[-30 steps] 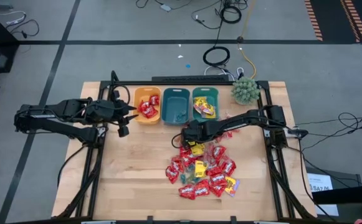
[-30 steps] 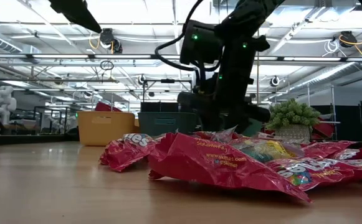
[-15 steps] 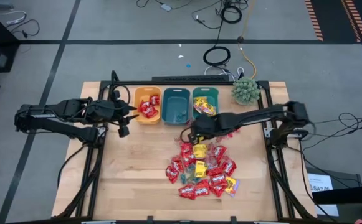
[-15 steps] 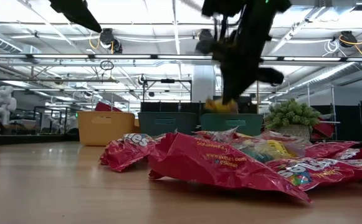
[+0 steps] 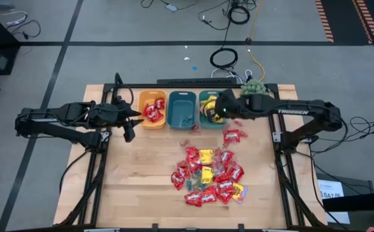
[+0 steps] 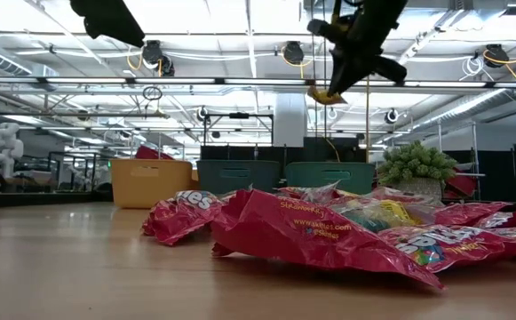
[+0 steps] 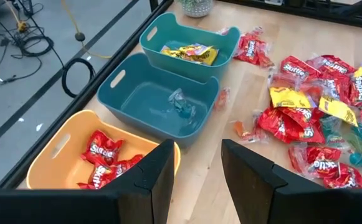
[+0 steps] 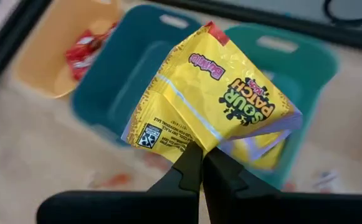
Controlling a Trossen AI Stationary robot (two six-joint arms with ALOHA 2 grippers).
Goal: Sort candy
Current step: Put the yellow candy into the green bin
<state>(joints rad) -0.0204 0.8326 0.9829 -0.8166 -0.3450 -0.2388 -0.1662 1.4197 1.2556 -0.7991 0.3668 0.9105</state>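
Right hand (image 8: 196, 163) has left the candy pile (image 5: 209, 174) and risen since a second ago, now high above the right-hand teal bin (image 5: 212, 106). Its fingers are pressed together, pinching a yellow Sour Patch packet (image 8: 212, 102) by its lower edge; the packet hangs clear of the bin. That bin already holds yellow packets (image 7: 190, 53). Middle teal bin (image 7: 162, 99) holds a few tiny clear-wrapped pieces; orange bin (image 7: 50, 155) holds red Skittles packets (image 7: 103, 151). Remaining red and yellow packets lie heaped mid-worktop (image 5: 135, 180), one red packet (image 5: 233, 136) apart nearer the bins. Left hand (image 7: 196, 171) hovers beside the orange bin, fingers spread, empty. Green spiky plant (image 5: 253, 88) at the far right corner.
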